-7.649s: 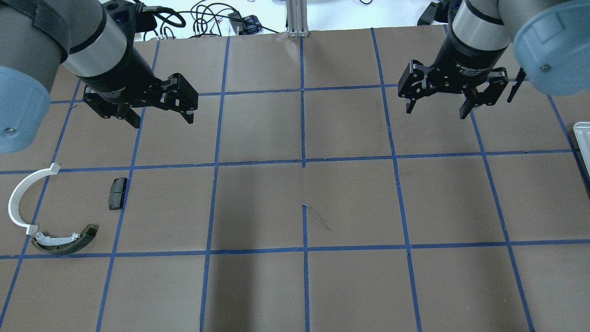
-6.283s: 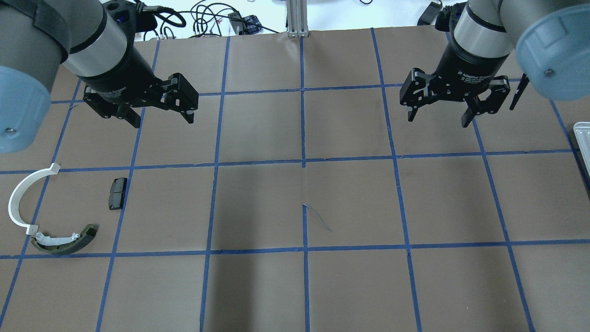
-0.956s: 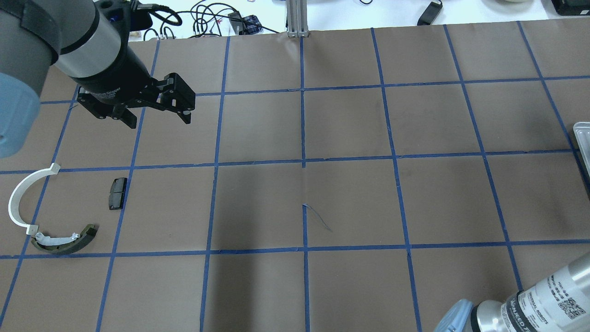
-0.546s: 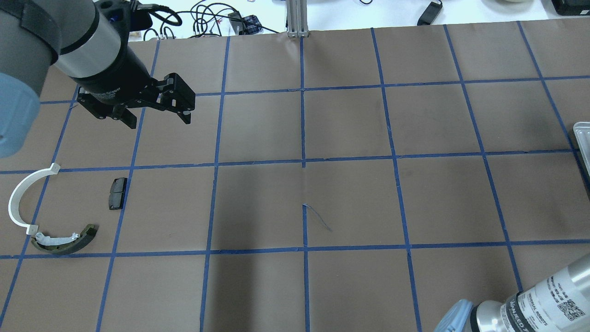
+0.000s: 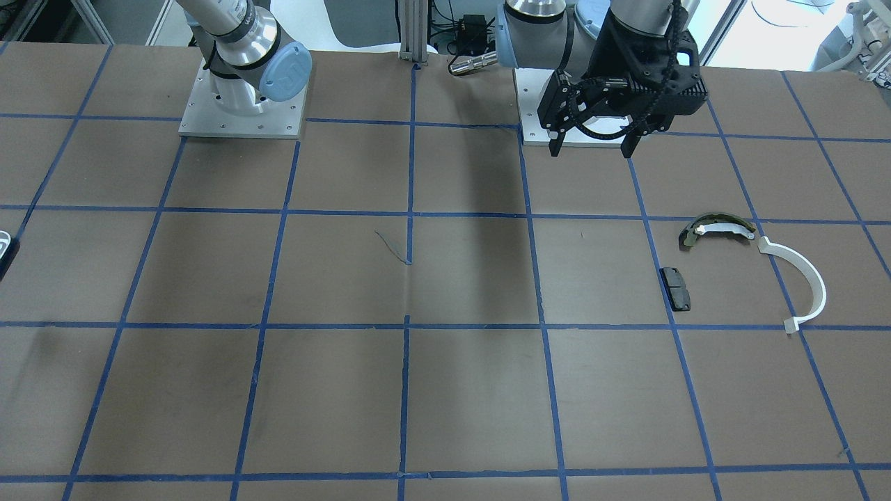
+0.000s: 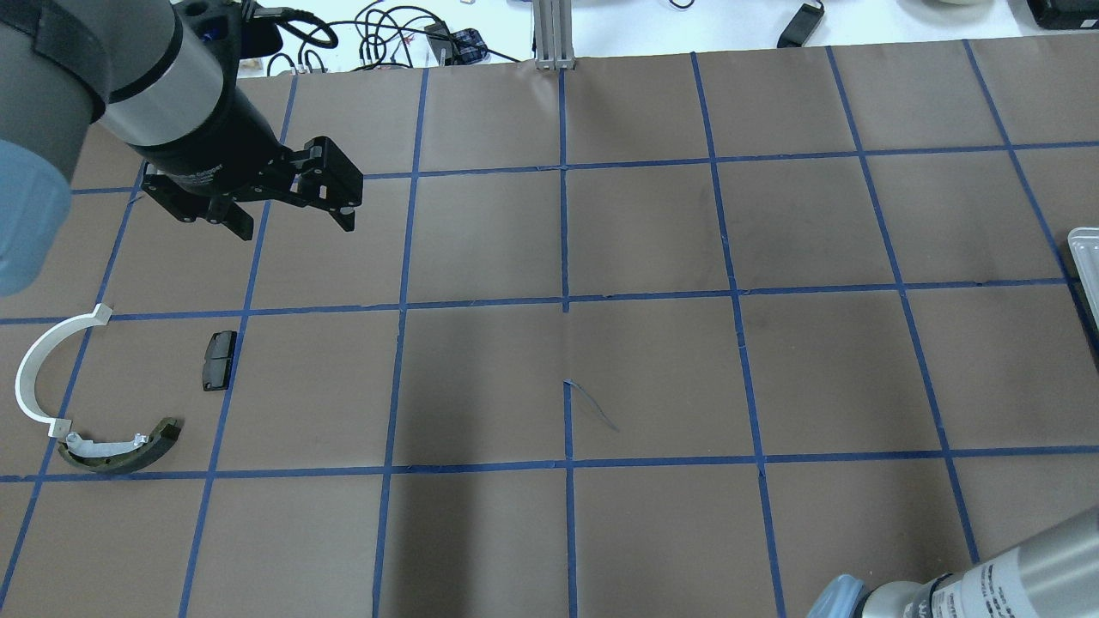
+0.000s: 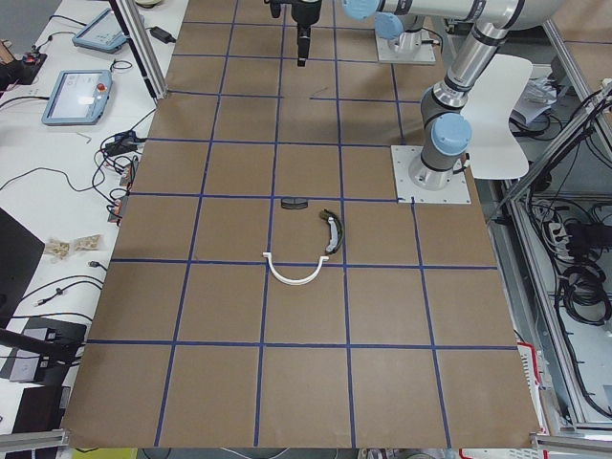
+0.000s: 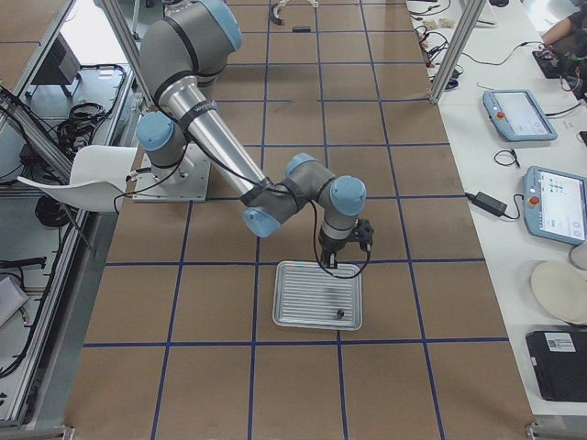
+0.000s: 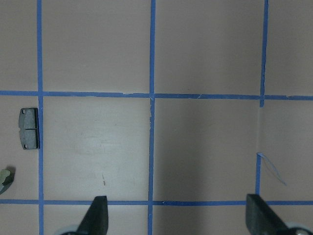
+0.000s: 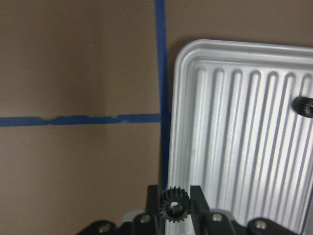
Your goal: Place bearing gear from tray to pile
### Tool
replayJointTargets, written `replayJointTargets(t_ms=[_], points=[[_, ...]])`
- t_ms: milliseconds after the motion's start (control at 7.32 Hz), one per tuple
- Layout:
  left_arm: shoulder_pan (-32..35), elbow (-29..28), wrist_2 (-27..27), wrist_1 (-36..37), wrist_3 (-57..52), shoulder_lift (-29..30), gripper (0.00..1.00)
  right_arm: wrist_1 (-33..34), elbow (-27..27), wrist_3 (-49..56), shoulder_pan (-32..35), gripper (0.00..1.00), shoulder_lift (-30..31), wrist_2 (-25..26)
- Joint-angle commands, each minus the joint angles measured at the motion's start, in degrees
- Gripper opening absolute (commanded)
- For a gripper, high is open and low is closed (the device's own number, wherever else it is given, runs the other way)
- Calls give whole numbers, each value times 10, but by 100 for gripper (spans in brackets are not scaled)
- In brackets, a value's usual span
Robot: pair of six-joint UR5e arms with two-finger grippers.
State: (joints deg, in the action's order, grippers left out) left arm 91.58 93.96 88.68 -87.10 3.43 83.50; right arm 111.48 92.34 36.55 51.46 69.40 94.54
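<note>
In the right wrist view my right gripper [image 10: 174, 192] is shut on a small black toothed bearing gear [image 10: 172, 206], held over the near rim of the ribbed silver tray [image 10: 234, 122]. A second black gear [image 10: 303, 105] lies in the tray. The exterior right view shows that gripper [image 8: 327, 266] above the tray [image 8: 303, 312]. The pile is a black pad [image 6: 219, 360], an olive-and-white shoe [image 6: 120, 448] and a white half-ring [image 6: 34, 378]. My left gripper [image 6: 294, 225] is open and empty, high above the table beyond the pile.
Brown paper with blue tape squares covers the table [image 6: 652, 369]. The tray's edge [image 6: 1087, 257] shows at the overhead view's right side. My right arm's link [image 6: 996, 584] crosses the bottom right corner. Cables lie beyond the far edge.
My right arm left the far right of the overhead view and now enters at the bottom right, sliding lower in the last half second. The left gripper has hardly moved.
</note>
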Motion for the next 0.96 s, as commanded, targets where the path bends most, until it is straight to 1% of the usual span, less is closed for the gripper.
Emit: replayJointTargets(t_ms=[0, 137, 410, 546, 683, 820], points=[[0, 0, 0, 0, 0, -1, 100, -45, 3, -172, 120, 0, 26, -36], [0, 0, 0, 0, 0, -1, 100, -49, 3, -268, 184, 0, 28, -64], [0, 0, 0, -1, 0, -1, 100, -43, 3, -476, 330, 0, 26, -73], [0, 0, 0, -1, 0, -2, 100, -36, 2, -562, 394, 0, 21, -74], [0, 0, 0, -1, 0, -1, 100, -30, 3, -622, 443, 0, 12, -110], [0, 0, 0, -1, 0, -2, 100, -13, 4, -670, 486, 0, -3, -123]])
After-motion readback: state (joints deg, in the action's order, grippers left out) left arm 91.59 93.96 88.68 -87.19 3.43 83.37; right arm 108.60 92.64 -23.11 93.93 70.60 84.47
